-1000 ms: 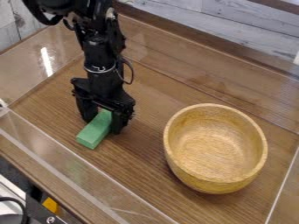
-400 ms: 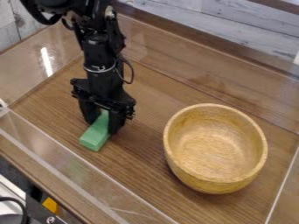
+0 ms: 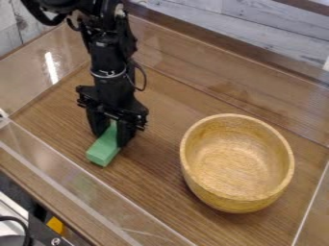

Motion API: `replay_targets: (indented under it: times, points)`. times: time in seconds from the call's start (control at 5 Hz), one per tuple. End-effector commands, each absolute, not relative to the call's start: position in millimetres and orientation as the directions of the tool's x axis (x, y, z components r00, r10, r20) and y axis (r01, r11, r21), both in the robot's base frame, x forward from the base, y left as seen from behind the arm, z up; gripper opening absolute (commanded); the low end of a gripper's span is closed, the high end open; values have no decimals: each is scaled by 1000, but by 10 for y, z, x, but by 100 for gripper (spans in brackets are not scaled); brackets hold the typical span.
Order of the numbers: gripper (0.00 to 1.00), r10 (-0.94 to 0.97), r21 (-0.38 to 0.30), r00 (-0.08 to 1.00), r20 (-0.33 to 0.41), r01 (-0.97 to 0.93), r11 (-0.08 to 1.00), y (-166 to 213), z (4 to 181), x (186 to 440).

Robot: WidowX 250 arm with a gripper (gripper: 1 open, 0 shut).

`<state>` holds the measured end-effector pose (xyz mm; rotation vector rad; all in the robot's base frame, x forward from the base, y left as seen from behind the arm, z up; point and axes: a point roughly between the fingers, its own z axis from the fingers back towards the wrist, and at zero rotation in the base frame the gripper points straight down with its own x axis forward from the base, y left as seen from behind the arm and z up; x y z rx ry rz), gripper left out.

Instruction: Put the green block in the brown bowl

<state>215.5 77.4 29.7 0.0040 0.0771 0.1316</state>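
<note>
- Green block point(image 3: 104, 151) lay directly below your gripper point(image 3: 114, 122), its far end up between the fingertips and its near end sticking out toward the camera and a little to the left in the view.
- Its long axis ran out from beneath your gripper on a slant, so you had it by one end rather than by the middle, with the larger part of its length in plain sight on the camera's side.
- Your jaws were drawn in narrow on that far end, and you seemed to be holding the block; it still looked low, and you could not tell from this view whether it touched the table point(image 3: 164, 200) or had just left it.
- The brown bowl point(image 3: 238, 163) sat to the right of your gripper in the view, and somewhat nearer the camera, well apart from the block. With only one arm point(image 3: 108, 56) in play, you had no choice of side to make.
- Your coming move probably called for a lift straight up, then a sideways carry over the rim; because the grip was near one end, the free end could have sagged, swung or caught the rim.
- Against the earlier frames, your fingers had come closer together around the block, and the block had turned slightly, pointing more squarely toward the camera. The bowl had stayed where it was, off to your gripper's right.
</note>
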Motion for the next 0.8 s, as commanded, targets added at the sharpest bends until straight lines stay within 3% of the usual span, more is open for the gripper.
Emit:
replay_targets:
  times: [0.0,0.6]
  points:
    - [0,144,21,989,-17,-144,989,829,470,2226]
    - [0,148,15,989,1,-148,989,833,629,2245]
